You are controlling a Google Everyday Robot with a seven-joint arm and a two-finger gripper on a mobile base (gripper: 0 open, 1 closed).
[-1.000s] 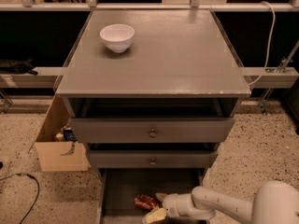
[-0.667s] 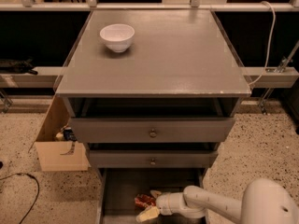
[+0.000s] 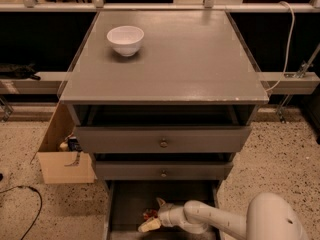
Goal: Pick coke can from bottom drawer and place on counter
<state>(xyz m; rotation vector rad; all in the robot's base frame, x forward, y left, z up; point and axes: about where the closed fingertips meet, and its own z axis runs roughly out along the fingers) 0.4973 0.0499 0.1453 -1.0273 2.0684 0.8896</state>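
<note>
The coke can (image 3: 148, 214) lies mostly hidden in the bottom drawer (image 3: 125, 204), under the bench's front edge. The gripper (image 3: 154, 214) straddles it, fingers apart. A bowl (image 3: 125, 39) sits near the counter (image 3: 190, 59) back-left corner.

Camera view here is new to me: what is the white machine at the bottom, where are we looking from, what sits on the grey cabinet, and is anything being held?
There is one view, looking down at the front of a grey cabinet; where the camera is mounted is not recorded. The white tube at the lower right is the robot's single arm. At its end, the gripper, a two-finger clamp, reaches into the open bottom drawer, right at the red coke can lying there. Whether it has hold of the can cannot be told. The counter on top carries a white bowl near its far left corner. A cardboard box stands on the floor to the left.
</note>
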